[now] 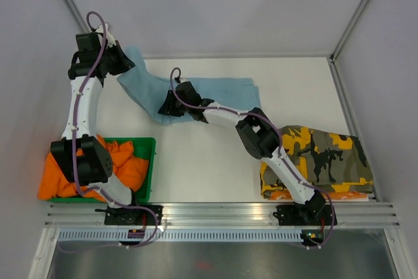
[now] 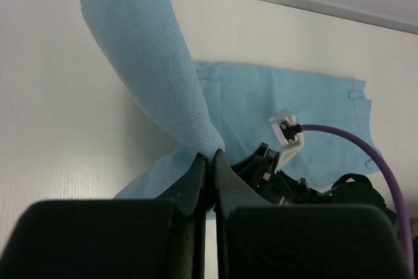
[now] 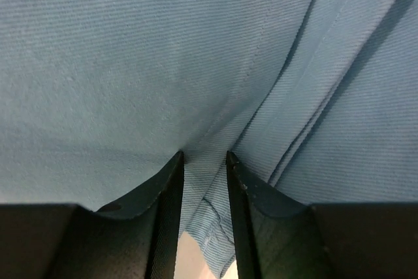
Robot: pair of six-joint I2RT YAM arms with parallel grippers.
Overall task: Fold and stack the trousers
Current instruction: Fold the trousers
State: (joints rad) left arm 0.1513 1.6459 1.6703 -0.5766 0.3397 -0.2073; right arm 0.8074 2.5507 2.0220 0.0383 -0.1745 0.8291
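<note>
White tabletop [image 1: 209, 161] sat boxed in by pale grey walls [image 1: 215, 4]. Across its far middle the blue trousers [image 1: 225, 93] lay with their long axis running left to right. The left gripper [image 2: 210, 161] was clenched on one end, raised and pointing toward the far-left corner. The right gripper [image 3: 204, 161] pinched cloth at the near-left edge.

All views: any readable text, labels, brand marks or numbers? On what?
None readable in any view.
Light blue trousers: no print or tag showing.
Camouflage trousers: pattern only.
Green bin: no label visible.
White cable clip: dark marks, too small to read.
</note>
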